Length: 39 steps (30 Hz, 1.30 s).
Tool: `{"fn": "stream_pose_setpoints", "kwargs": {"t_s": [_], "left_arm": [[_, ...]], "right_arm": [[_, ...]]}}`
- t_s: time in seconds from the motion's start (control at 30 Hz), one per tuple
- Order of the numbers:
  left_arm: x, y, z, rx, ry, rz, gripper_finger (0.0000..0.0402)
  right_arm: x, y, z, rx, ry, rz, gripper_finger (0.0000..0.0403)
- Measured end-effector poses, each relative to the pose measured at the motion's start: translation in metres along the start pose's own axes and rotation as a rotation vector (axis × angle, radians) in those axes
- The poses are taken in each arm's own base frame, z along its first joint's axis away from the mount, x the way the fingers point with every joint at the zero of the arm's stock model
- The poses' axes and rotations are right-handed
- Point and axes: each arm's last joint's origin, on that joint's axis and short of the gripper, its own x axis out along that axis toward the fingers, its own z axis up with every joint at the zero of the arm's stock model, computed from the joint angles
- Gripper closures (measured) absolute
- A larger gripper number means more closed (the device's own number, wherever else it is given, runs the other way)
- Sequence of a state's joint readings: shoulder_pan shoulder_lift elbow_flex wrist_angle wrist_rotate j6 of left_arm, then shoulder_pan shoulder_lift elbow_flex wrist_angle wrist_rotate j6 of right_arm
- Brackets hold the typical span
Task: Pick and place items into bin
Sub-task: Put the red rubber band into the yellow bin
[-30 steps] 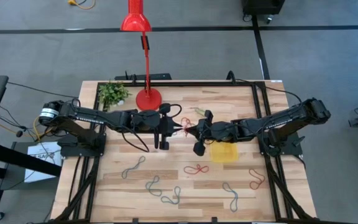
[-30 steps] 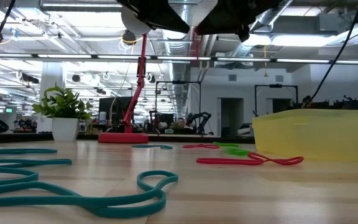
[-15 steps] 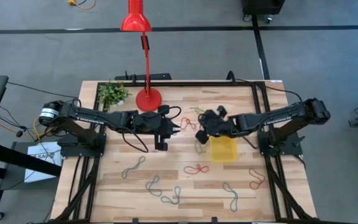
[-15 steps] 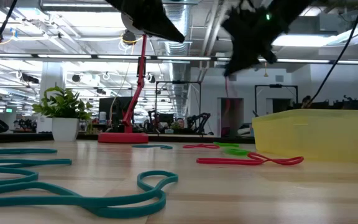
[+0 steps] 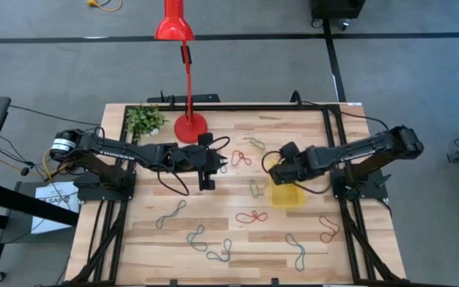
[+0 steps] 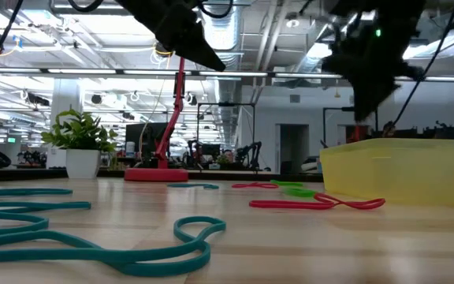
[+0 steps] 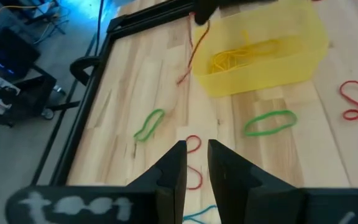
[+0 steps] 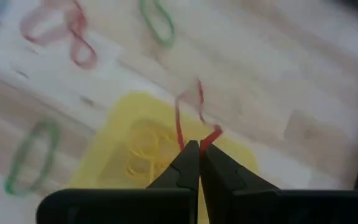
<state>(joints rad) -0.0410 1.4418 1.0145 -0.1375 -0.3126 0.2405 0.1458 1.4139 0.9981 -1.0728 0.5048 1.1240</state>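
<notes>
Spreading across the middle of the high view, the desk (image 5: 150, 231) carries everything: a red lamp (image 5: 188, 126) and a small plant (image 5: 144, 119) toward the upper left, loose bands scattered along the lower half, and the yellow bin (image 5: 288, 194) just right of centre.

That bin is a shallow plastic tray, light enough to slide if nudged — some yellow bands (image 7: 247, 53) already lie curled inside it.

The right pincer (image 5: 276, 163) hangs at the bin's upper left corner in the high view, its tips pressed together on a red band (image 8: 188, 115) that droops in a limp loop over the bin's edge. The left pincer (image 5: 206, 183) sits left of centre near the lamp base, its fingers (image 7: 173, 165) slightly apart with nothing between them.

The bands look thin, soft and nearly weightless, so they will sag and swing from any grip and may cling to the fingertips on release. A pinch at one strand, best at the crossing of a figure-eight such as the red one (image 5: 252, 217) below centre, seems the surest hold; they lie flat on the wood, so the tips must reach the surface.

Others wait nearby — a green band (image 5: 254, 188) just left of the bin, a teal one (image 6: 93, 248) in the low view's foreground.
</notes>
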Motion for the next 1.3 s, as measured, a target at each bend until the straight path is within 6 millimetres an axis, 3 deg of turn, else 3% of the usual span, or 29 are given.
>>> {"fn": "stream_pose_setpoints", "kwargs": {"t_s": [0.23, 0.4, 0.7, 0.93, 1.3], "left_arm": [[0.0, 0.0, 0.0, -0.012, 0.0, 0.004, 0.0344], [0.0, 0.0, 0.0, -0.017, 0.004, 0.005, 0.0344], [0.0, 0.0, 0.0, -0.041, 0.004, 0.005, 0.0344], [0.0, 0.0, 0.0, -0.041, 0.005, 0.005, 0.0344], [0.0, 0.0, 0.0, -0.041, 0.005, 0.004, 0.0344]], "right_arm": [[-0.054, 0.02, 0.004, -0.108, -0.386, 0.029, 0.0402], [-0.076, 0.03, -0.019, -0.13, -0.436, 0.14, 0.0402], [-0.063, 0.025, -0.063, -0.05, -0.244, 0.184, 0.0403], [-0.057, 0.014, -0.065, 0.026, -0.167, 0.094, 0.04], [-0.056, 0.018, -0.061, 0.0, -0.181, 0.124, 0.0395]]}}
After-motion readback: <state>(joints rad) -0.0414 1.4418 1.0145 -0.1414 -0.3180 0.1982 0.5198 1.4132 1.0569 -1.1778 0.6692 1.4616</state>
